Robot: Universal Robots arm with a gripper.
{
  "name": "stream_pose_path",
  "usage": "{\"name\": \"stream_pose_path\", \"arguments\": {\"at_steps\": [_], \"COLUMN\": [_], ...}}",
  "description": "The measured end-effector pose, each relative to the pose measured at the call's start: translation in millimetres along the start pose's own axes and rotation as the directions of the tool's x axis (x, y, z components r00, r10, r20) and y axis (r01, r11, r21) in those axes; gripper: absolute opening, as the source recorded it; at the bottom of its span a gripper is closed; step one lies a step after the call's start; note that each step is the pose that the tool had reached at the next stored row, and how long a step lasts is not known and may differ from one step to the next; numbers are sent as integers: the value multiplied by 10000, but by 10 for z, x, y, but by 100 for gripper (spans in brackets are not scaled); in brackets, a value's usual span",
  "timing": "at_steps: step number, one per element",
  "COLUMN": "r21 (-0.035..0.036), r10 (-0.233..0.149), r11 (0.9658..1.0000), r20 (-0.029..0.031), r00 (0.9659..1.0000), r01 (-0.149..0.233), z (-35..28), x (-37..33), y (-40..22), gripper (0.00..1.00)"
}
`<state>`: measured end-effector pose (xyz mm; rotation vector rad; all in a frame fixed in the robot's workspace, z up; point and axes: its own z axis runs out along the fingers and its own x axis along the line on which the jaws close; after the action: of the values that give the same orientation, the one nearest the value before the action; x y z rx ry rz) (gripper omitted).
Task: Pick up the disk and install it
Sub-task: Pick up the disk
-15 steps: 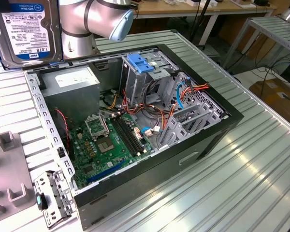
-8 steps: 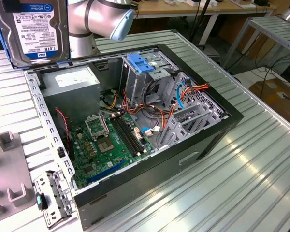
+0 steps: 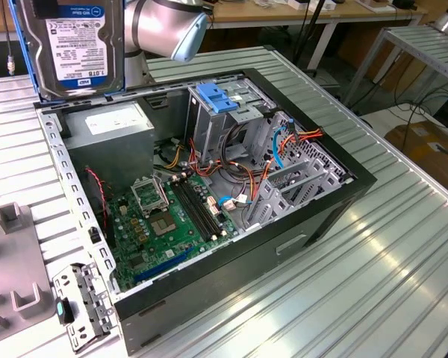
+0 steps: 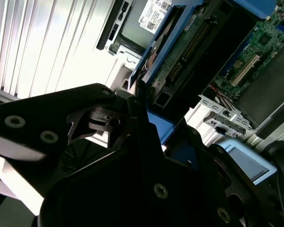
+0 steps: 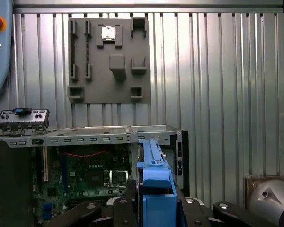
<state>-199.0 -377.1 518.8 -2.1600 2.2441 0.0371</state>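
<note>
- The disk, a dark hard drive in a bright blue carrier, hung in the air at the exterior view's upper left, label facing the camera, above the back corner of the open computer case.
- In the first wrist view the disk was seen edge-on, its blue rail standing upright between the black fingers.
- The fingers were closed narrowly against the carrier's two sides and appeared to hold it, though the contact itself was partly hidden by the blue frame.
- In the second wrist view the disk's underside with its circuit board ran away from the dark gripper body, and part of the case showed beyond it.
- The silver-grey robot arm rose just behind the disk in the exterior view.
- Inside the case lay a green motherboard, a grey power supply and a tall silver cage topped by a light-blue latch.
- The disk was well apart from that cage, not touching it.
- The case rested on a ribbed metal bench.
- A grey fixture plate lay on the bench beyond the case in the first wrist view, and a small metal port bracket lay just beside the case.
</note>
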Motion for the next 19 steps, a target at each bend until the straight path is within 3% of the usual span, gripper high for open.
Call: {"name": "stream_pose_path", "arguments": {"at_steps": [7,12,19], "r21": [-30,-44,-43], "r10": [3,8,14], "r11": [10000,10000,10000], "r20": [-1,-2,-1], "r00": [10000,10000,10000], "r01": [-3,-8,-14], "z": [1,7,18], "x": [-6,-3,7], "y": [-193,-364,-510], "gripper": [37,37,37]}}
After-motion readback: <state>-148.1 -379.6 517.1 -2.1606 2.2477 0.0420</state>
